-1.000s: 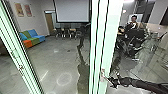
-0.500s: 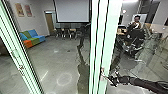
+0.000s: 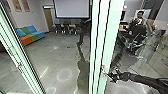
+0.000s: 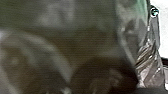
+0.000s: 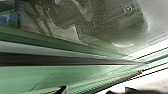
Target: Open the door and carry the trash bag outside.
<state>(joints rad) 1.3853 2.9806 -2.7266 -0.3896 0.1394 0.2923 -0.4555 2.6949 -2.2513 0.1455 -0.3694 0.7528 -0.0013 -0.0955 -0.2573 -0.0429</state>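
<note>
Black right gripper [image 3: 111, 76] at pale green upright door frame [image 3: 108, 47], near small reddish fitting [image 3: 102, 70]; grip state: cannot tell. Translucent plastic trash bag with dark contents [image 4: 87, 47] close to left wrist; left gripper: cannot tell.

Risk: off-line push may slip right gripper off frame; narrow passage may snag bag.

Versus earlier frame: head camera shifted slightly; right gripper remains at frame.

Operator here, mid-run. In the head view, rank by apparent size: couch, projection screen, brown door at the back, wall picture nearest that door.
1. Projection screen, though cut off at the top
2. Couch
3. Brown door
4. Wall picture
</note>
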